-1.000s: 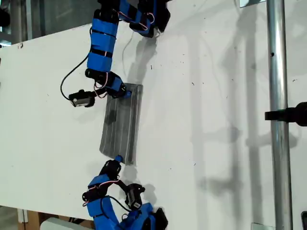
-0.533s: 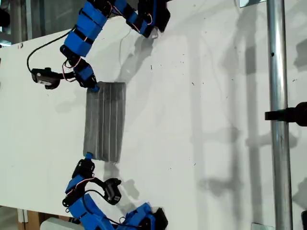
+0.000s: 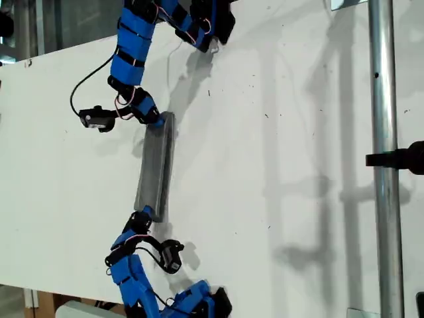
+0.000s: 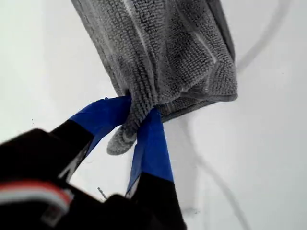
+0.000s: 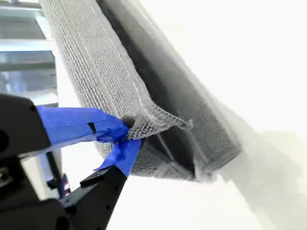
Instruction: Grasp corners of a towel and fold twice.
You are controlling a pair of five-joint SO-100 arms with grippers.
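The towel [image 3: 156, 165], dark gray with pale stripes, is folded into a narrow band stretched between two blue arms in the exterior view. One gripper [image 3: 159, 121] pinches its upper end and another gripper [image 3: 147, 213] pinches its lower end; the wrist views do not show which arm is which. In the first wrist view my first gripper [image 4: 136, 115] is shut on a bunched corner [image 4: 122, 139] of the towel [image 4: 163, 48], which hangs over the white table. My second gripper [image 5: 127, 134] is shut on another corner [image 5: 163, 122] of the folded towel [image 5: 96, 62].
The white table [image 3: 285, 165] fills most of the exterior view. A metal pole [image 3: 381, 99] with a black clamp [image 3: 397, 159] stands at the exterior view's right. Arm bases sit at the top [image 3: 209, 26] and bottom [image 3: 199, 301]. The table's edge [image 3: 40, 59] runs at that view's upper left.
Both arms swung the towel toward the exterior view's left, then back toward its right. The towel now shows as a narrower band than before. Both grippers kept hold of it.
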